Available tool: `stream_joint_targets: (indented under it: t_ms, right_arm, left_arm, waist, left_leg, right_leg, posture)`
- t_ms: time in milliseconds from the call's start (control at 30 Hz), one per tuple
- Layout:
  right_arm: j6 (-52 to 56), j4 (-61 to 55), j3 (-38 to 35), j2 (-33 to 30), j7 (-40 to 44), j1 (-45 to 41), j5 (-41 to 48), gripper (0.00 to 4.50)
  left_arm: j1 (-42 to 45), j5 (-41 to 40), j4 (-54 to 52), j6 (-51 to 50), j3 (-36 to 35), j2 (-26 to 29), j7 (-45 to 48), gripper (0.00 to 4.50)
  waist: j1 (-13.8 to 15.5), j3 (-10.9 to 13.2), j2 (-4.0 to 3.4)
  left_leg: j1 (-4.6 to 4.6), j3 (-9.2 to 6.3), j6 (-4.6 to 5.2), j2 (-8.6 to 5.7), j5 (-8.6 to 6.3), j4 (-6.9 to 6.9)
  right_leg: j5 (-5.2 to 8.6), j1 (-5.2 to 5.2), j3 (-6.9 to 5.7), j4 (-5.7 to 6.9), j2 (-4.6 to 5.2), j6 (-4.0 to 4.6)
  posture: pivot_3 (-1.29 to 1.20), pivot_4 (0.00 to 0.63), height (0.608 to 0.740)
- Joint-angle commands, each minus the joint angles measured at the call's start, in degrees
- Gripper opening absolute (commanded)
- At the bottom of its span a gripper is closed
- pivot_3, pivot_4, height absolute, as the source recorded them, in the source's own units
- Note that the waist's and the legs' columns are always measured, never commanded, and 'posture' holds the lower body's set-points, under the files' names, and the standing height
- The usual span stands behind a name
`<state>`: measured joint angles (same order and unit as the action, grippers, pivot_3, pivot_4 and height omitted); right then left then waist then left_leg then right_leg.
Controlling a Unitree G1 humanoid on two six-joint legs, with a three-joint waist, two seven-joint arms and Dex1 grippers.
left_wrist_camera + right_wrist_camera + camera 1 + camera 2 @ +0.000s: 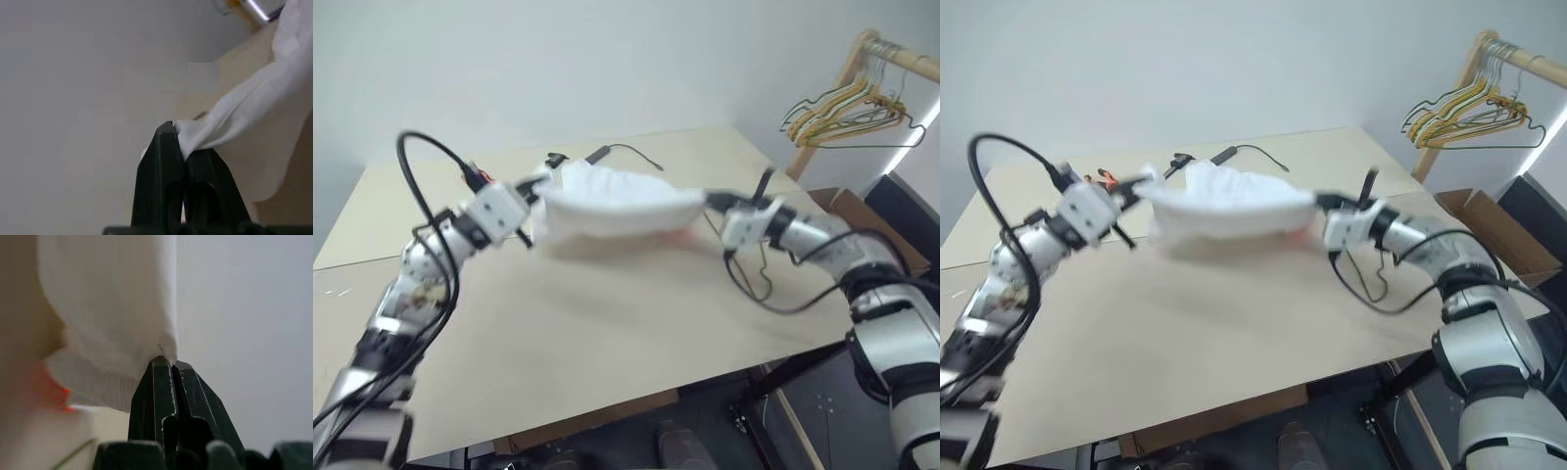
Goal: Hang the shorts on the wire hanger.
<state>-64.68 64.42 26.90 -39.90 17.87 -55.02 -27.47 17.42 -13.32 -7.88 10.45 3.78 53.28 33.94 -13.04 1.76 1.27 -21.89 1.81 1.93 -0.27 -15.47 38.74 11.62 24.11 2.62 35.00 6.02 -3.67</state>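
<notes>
You have the shorts [612,208] stretched in the air between both grippers, just above centre frame in the head views, over the far half of the beige table [607,333]. The left gripper [182,147] is clenched on one edge of the white cloth, and the right gripper [168,361] is clenched on the opposite edge, near the gathered band. Both pinches look thin, right at the fabric's rim.

This reads as the spread-and-carry step: the garment is lifted and opened out, but not yet on any hanger. Something thin and wiry [759,279] shows on the table at right of centre, under your right forearm; whether it is the wire hanger or a cable, the blur will not let you tell. Your next move calls for finding that hanger, then lowering the cloth over its bar without letting either edge slip.

Count: one pair of shorts, two grippers, one table, one bunch of yellowish hangers [847,108] on a wooden rack [862,59] at upper right, one cardboard box [862,215] at the right edge.
</notes>
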Motion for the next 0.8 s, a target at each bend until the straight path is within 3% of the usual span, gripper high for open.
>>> stream_joint_targets:
  t_ms: [33,200,300,433,567,800]
  right_arm:
    - [-4.12,-2.32,0.45,-1.04,9.94,1.27,4.40,0.00]
    - [-6.28,-5.82,1.22,-2.37,15.06,5.69,4.25,0.00]
    - [-6.31,-8.09,0.66,-3.52,16.05,7.53,3.92,0.00]
    - [-6.06,-11.60,-0.23,-5.53,15.63,10.37,2.89,0.00]
    - [-4.38,-16.06,-1.10,-7.65,14.48,13.16,1.33,0.00]
    - [-0.25,-28.71,-2.99,-12.66,17.61,22.18,6.15,0.00]
  left_arm:
    - [-6.93,-5.35,-11.57,-9.48,-7.52,5.51,5.48,0.02]
    - [-19.64,-6.74,-20.40,-17.52,-12.88,13.35,15.52,0.02]
    - [-25.86,-7.14,-26.65,-25.28,-14.88,16.60,18.75,0.02]
    - [-29.15,-8.03,-34.85,-34.49,-14.61,16.61,17.67,0.02]
    - [-29.58,-4.91,-38.74,-38.60,-11.41,16.97,17.47,0.02]
    - [-30.23,-2.80,-41.81,-41.83,-5.90,14.01,15.96,0.02]
  waist:
    - [0.08,0.02,-0.02]
    - [1.49,0.72,0.03]
    - [2.72,0.77,0.07]
    - [3.72,0.78,0.05]
    - [4.36,0.77,0.06]
    - [4.65,0.75,0.04]
  left_leg:
    - [0.14,-0.01,0.03,-0.01,-0.02,0.05]
    - [2.66,0.00,0.06,0.08,-0.10,0.05]
    - [3.35,-0.04,0.04,0.16,-0.11,0.04]
    - [3.45,-0.02,0.01,0.18,-0.12,0.01]
    - [3.37,-0.02,-0.14,0.17,-0.29,0.00]
    - [3.01,-0.03,-0.10,0.21,-0.67,0.00]
  right_leg:
    - [0.00,-0.18,-0.03,0.02,0.01,0.00]
    - [0.51,-2.64,-0.11,-0.13,-0.02,-0.33]
    - [0.92,-3.20,-0.15,0.03,-0.03,0.13]
    - [0.96,-3.24,-0.11,0.08,-0.03,0.20]
    - [0.82,-3.13,-0.10,0.10,-0.06,0.40]
    - [0.95,-2.83,-0.09,0.06,-0.14,0.25]
  posture:
    - [-0.03,0.000,0.740]
    - [-0.03,0.000,0.740]
    - [-0.05,0.000,0.740]
    - [-0.06,0.000,0.740]
    - [-0.07,0.000,0.740]
    - [-0.09,0.000,0.740]
